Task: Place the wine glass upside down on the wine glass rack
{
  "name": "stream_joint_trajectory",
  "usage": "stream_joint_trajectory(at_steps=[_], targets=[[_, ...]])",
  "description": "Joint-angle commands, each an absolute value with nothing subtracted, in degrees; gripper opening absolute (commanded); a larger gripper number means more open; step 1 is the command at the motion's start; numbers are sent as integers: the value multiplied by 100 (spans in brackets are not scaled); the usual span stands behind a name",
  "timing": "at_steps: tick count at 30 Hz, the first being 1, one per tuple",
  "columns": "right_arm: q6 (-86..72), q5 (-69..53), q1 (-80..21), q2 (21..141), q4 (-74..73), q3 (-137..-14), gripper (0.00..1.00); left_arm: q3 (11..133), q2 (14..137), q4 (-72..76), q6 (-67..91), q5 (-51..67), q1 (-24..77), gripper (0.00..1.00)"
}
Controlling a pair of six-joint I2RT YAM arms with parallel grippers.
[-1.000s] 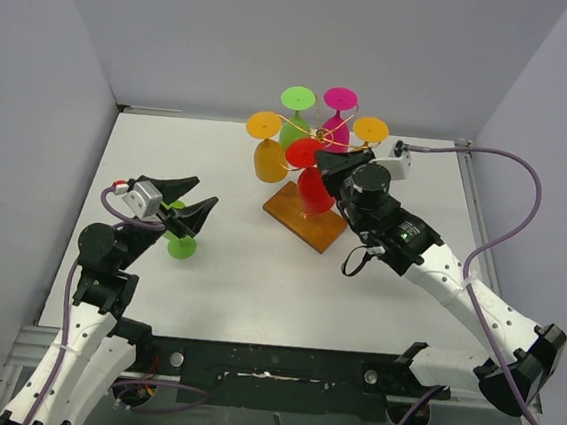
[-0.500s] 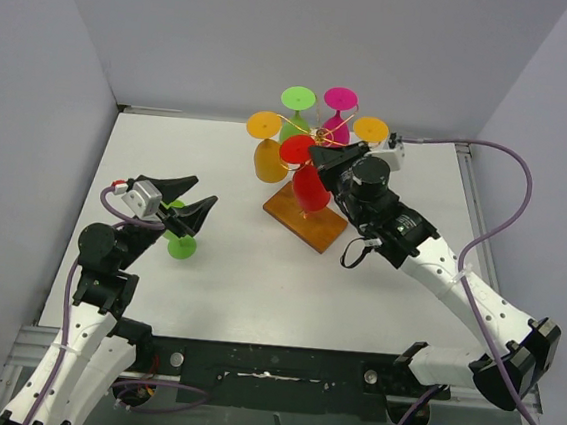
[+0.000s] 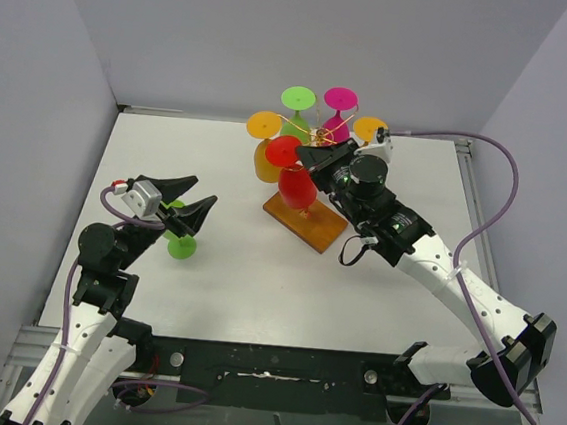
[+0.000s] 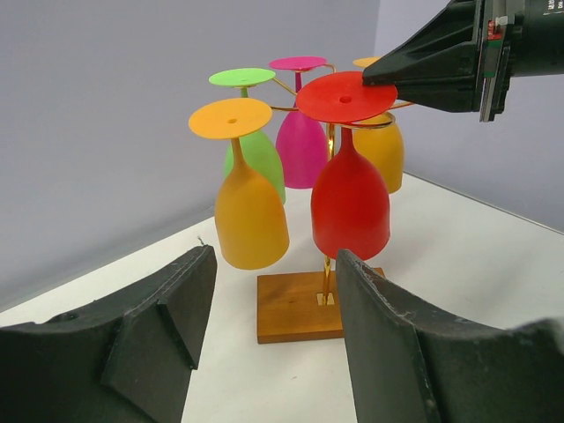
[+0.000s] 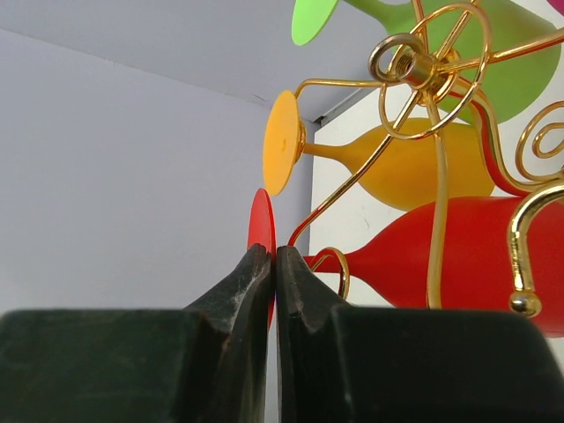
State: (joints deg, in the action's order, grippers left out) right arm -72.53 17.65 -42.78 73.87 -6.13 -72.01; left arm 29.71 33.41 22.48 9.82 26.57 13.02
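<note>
Right gripper (image 5: 274, 256) clenched on the foot rim of the red wine glass (image 4: 350, 203). Glass inverted, stem in a curled arm of the rack (image 3: 318, 227), bowl above the wooden base. Left gripper (image 3: 205, 191) released, over the desk (image 3: 256, 290).

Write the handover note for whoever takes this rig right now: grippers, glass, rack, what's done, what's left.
Right gripper: shut on the foot rim of the red wine glass.
Left gripper: open, empty, hovering over a green glass.
Position: the red wine glass is upside down at the wine glass rack, its stem apparently inside a gold arm loop.
Done: glass inverted and brought onto the rack.
Left: confirm the foot is seated, open the right gripper, withdraw.
</note>
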Motion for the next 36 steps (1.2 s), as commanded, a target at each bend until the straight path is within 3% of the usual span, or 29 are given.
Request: stream_joint_trajectory(at_steps=[1, 17, 36], targets=[[-7118, 1570, -4254, 7275, -115, -7374, 0, 3015, 3287, 2435, 949, 2558, 1308, 54], [-7064, 1414, -4254, 6917, -84, -7013, 0, 3004, 3269, 2433, 958, 2534, 1310, 55], [-7154, 2051, -4253, 6815, -549, -6917, 0, 2997, 3268, 2433, 968, 2512, 1308, 55]])
